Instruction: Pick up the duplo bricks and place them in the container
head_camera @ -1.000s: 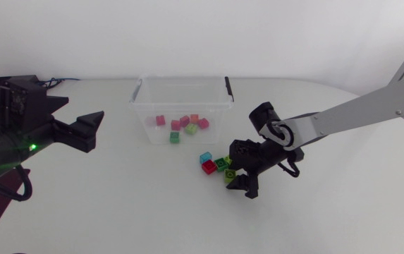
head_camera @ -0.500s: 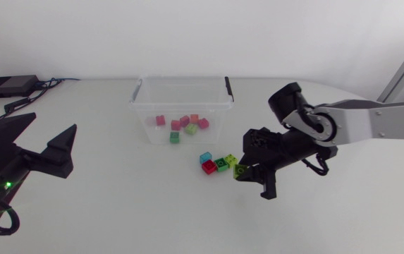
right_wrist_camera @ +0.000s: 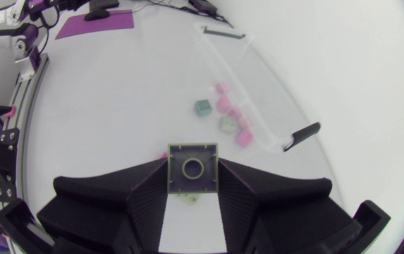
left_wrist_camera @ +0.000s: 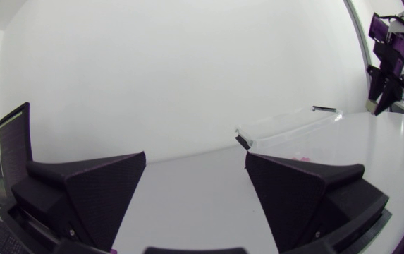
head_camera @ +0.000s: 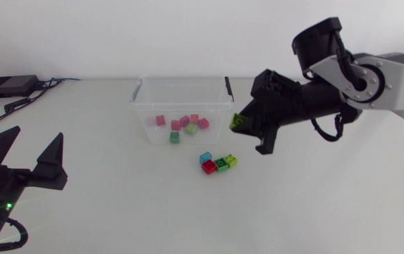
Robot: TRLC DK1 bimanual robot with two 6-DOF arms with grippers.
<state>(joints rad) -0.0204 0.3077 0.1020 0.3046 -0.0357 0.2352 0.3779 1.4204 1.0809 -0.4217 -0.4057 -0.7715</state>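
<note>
Carriage to the container looks like the step in hand. Right gripper (right_wrist_camera: 192,185) is closed on a green brick (head_camera: 238,121), its fingers pressing two opposite sides with the hollow underside facing the wrist camera, a hold that should keep it from twisting. It hangs raised above the table (head_camera: 117,204), just beside the right wall of the container (head_camera: 180,78), presumably so the brick clears the rim on the way in. The container stands near the middle of the table's far edge, with several pink and green bricks (head_camera: 185,123) lying on its floor. Four loose bricks (head_camera: 216,163) sit bunched on the table just in front of its right front corner, so I judge more trips are due. Left gripper (head_camera: 36,137) rests by the table's left edge, fingers spread wide and empty, well apart from everything, likely parked out of the way.
</note>
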